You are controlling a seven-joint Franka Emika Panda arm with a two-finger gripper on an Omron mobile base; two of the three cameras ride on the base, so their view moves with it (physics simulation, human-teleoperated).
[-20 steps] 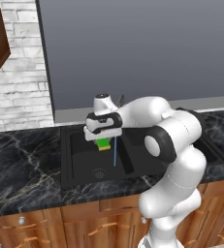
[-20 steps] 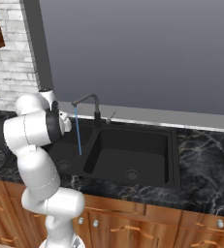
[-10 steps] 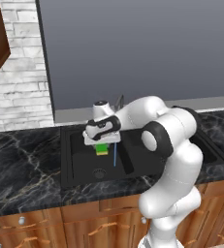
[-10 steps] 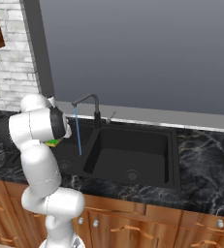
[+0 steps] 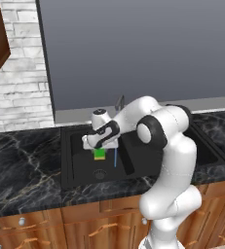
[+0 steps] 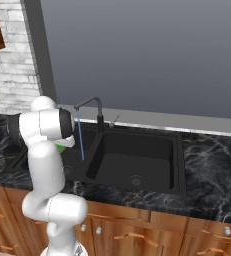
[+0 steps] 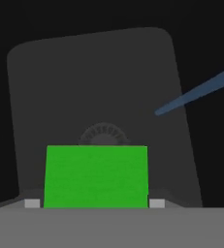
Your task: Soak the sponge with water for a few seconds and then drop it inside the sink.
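My gripper (image 5: 100, 151) is shut on the green sponge (image 5: 100, 154), holding it over the left basin of the black sink (image 5: 66, 160). The water (image 5: 115, 158) falls as a thin blue stream just right of the sponge, not touching it. The hand view looks down past the sponge (image 7: 96, 177), held at the gripper (image 7: 95, 203), onto the basin floor and its round drain (image 7: 104, 134), with the water (image 7: 200, 92) slanting off to the right. In the right base view a green edge of the sponge (image 6: 62, 146) peeks out beside my arm, left of the water (image 6: 80, 137).
The dark faucet (image 6: 89, 103) arches over the divider between the two basins. The right basin (image 6: 137, 155) lies beyond it. Black marble counter (image 5: 21, 160) surrounds the sink, with a grey window pane behind and wooden cabinets below.
My hand has moved the sponge slightly down and to the left over the left basin, away from the stream. The grip stays shut on it.
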